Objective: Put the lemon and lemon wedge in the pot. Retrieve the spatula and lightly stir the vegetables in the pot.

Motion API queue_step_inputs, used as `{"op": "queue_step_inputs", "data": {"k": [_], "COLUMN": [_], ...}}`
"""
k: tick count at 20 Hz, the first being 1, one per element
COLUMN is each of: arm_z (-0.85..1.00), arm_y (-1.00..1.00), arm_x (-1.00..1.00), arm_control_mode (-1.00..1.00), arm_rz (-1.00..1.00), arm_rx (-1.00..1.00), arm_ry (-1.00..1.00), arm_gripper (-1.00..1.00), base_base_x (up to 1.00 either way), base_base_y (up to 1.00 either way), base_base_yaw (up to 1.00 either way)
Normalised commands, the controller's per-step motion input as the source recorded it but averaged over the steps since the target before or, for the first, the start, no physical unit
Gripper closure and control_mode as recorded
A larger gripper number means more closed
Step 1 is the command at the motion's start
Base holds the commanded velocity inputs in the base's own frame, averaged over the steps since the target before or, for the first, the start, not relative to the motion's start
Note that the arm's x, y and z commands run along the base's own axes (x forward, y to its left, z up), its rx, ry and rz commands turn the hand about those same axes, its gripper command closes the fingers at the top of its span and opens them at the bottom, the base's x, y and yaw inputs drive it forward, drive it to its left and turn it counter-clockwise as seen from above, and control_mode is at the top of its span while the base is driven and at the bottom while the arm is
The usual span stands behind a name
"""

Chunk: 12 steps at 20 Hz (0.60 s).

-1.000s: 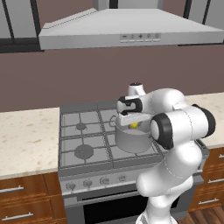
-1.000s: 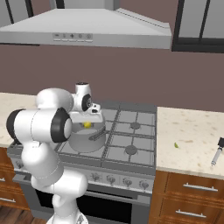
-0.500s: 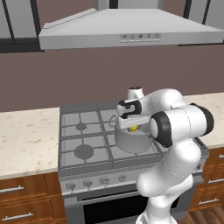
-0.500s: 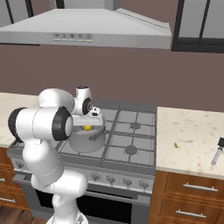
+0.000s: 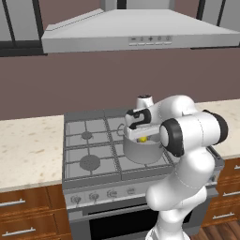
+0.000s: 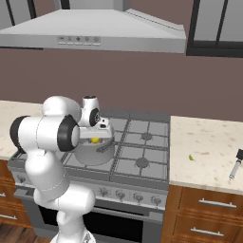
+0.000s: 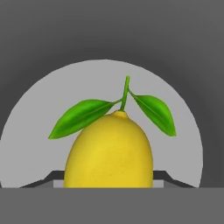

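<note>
The yellow lemon (image 7: pixel 109 151), with a green stem and two leaves, sits between my fingertips (image 7: pixel 47 177) in the hand view. Behind it lies the pale inside of the pot (image 7: pixel 48 100). The grey pot (image 5: pixel 140 153) stands near the middle of the stove. My gripper (image 5: pixel 142 136) hangs in its mouth, shut on the lemon (image 5: pixel 142 139). From the right base view the lemon (image 6: pixel 95 140) shows just above the pot (image 6: pixel 92 156) rim. A dark spatula (image 6: pixel 235 164) lies on the right counter. The lemon wedge (image 6: pixel 190 157) is a tiny yellow-green speck there.
A gas stove (image 5: pixel 89 145) with dark grates sits between two speckled counters (image 6: pixel 209 152), under a steel hood (image 5: pixel 140 35). Wooden drawers run below the counters. My own white arm (image 5: pixel 187 131) crowds the pot's right side.
My hand has sunk slightly with the lemon, down toward the inside of the pot. The pot, the spatula and the wedge have not moved.
</note>
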Motion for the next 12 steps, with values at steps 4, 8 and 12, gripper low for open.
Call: {"op": "queue_step_inputs", "data": {"k": [4,8,12], "arm_z": [-0.03,0.00,0.14], "arm_y": [0.00,0.00,0.01], "arm_x": [0.00,0.00,0.00], "arm_control_mode": [-1.00,-1.00,-1.00], "arm_rz": [0.00,0.00,0.00], "arm_rx": [0.00,0.01,0.08], "arm_ry": [0.00,-0.01,-0.03], "arm_gripper": [-1.00,-1.00,-1.00], "base_base_x": [0.00,0.00,0.00], "base_base_y": [0.00,0.00,0.00], "base_base_yaw": [0.00,0.00,0.00]}}
